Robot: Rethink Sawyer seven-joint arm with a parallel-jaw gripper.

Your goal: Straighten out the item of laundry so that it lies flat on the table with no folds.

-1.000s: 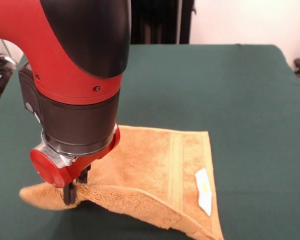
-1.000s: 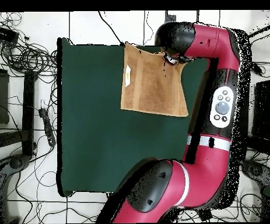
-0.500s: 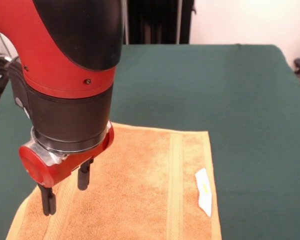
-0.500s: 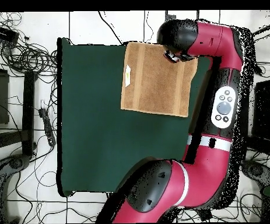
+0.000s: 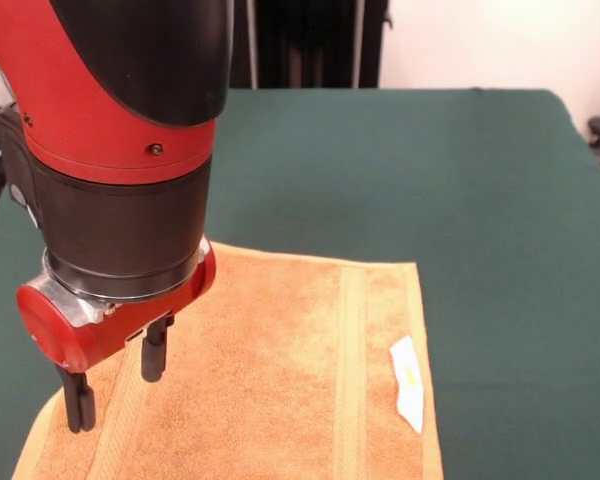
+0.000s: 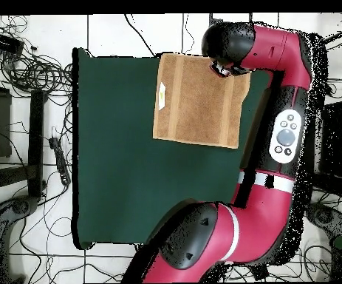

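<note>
The golden-orange towel [image 5: 280,390] lies spread flat on the dark green table [image 5: 430,170], with woven bands showing near its ends and a white care tag [image 5: 408,395] near its right edge. In the overhead view the towel [image 6: 196,100] sits at the table's top edge [image 6: 114,148], with no fold showing. My gripper [image 5: 115,385] hangs open just above the towel's front left corner, with nothing between its two black fingers [image 5: 77,405]. From overhead, my gripper [image 6: 219,69] is mostly covered by the arm's black head.
The red arm [image 6: 277,133] runs along the table's right side in the overhead view. Cables and dark stands [image 6: 26,66] lie on the floor to the left of the table. The towel's near edge runs out of the front view at the bottom.
One second ago my gripper was shut on a lifted, folded corner of the towel. It has let go; the towel now lies flat and the open gripper has shifted slightly left.
</note>
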